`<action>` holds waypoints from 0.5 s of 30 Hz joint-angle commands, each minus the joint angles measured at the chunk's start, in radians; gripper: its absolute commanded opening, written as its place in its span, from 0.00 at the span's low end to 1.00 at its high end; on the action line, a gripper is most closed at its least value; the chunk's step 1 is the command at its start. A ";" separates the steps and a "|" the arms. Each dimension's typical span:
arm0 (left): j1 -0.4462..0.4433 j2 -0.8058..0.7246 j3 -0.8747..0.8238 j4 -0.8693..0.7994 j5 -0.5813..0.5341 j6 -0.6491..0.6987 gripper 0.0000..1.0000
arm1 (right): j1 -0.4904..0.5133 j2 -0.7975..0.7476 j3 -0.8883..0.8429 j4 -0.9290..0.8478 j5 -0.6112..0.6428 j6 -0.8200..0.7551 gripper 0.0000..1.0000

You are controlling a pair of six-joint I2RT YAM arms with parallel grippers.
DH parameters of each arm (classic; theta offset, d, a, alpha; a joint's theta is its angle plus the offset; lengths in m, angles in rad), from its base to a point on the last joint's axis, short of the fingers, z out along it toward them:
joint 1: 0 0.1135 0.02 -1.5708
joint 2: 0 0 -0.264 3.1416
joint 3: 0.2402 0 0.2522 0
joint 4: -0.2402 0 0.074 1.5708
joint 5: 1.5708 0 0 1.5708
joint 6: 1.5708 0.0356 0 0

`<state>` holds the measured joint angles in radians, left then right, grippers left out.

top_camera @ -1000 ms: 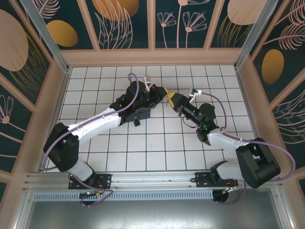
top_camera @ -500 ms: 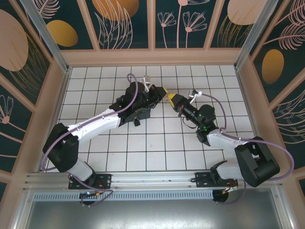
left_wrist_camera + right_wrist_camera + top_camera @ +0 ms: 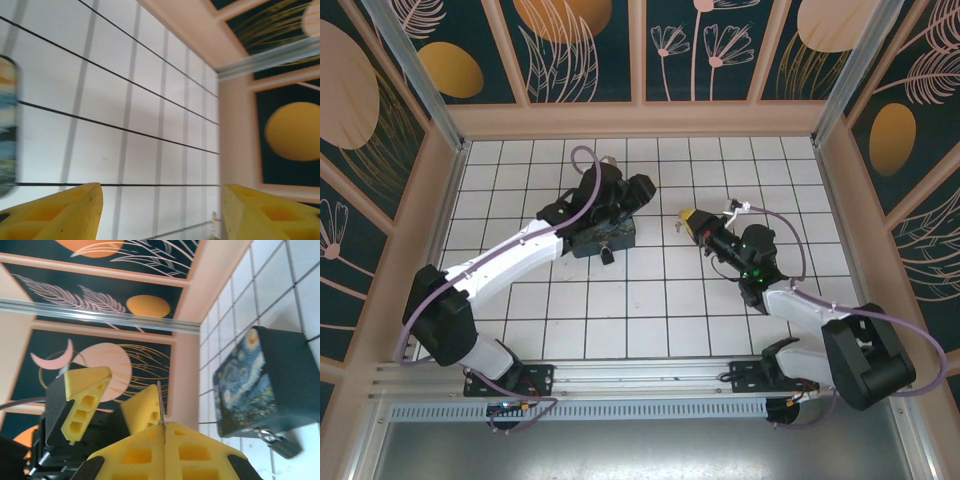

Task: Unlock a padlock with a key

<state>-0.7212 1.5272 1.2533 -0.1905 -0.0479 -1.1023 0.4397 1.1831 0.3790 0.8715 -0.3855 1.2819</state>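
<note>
Padlock [image 3: 281,444], small and dark with a thin silver shackle, hangs from the lower front edge of a box [image 3: 265,385] painted with a blue swirling night sky. In the overhead view it lies just below that box, on the side nearer the arms. The box sits on a desk [image 3: 650,320] of white square tiles with dark grid lines, left of the middle.

Low peach-coloured walls [image 3: 640,120] ring the desk. Above them stand dark teal panels [image 3: 580,50] painted with orange discs, pale pink leaves and outline flowers. Slanted aluminium posts [image 3: 410,70] rise at the corners, and an aluminium rail [image 3: 640,375] runs along the near edge where both arm bases are bolted.

The left fingers [image 3: 55,210] are spread wide with nothing between them, only bare tiles beyond. They hang just past the far side of the box, whose blurred painted face shows at the left edge of that wrist view.

The right fingers [image 3: 200,455] are pressed together on the key [image 3: 159,405], whose thin silvery blade sticks out from the seam between the yellow pads. They are to the right of the box, apart from it.
</note>
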 commanded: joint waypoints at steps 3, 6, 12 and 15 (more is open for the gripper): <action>-0.008 -0.011 -0.108 -0.410 -0.145 0.161 0.60 | -0.024 -0.057 0.008 -0.240 0.017 -0.184 0.00; -0.020 -0.070 -0.269 -0.405 -0.178 0.141 0.61 | -0.036 -0.058 -0.008 -0.230 0.003 -0.194 0.00; -0.083 -0.029 -0.389 -0.205 -0.156 0.157 0.67 | -0.023 -0.036 -0.021 -0.191 -0.019 -0.205 0.00; -0.087 0.027 -0.386 -0.182 -0.195 0.117 0.71 | -0.014 -0.053 -0.028 -0.192 -0.019 -0.206 0.00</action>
<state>-0.8040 1.5208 0.8474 -0.4381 -0.1917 -0.9730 0.4152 1.1454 0.3695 0.6632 -0.3943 1.1038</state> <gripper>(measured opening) 0.707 0.039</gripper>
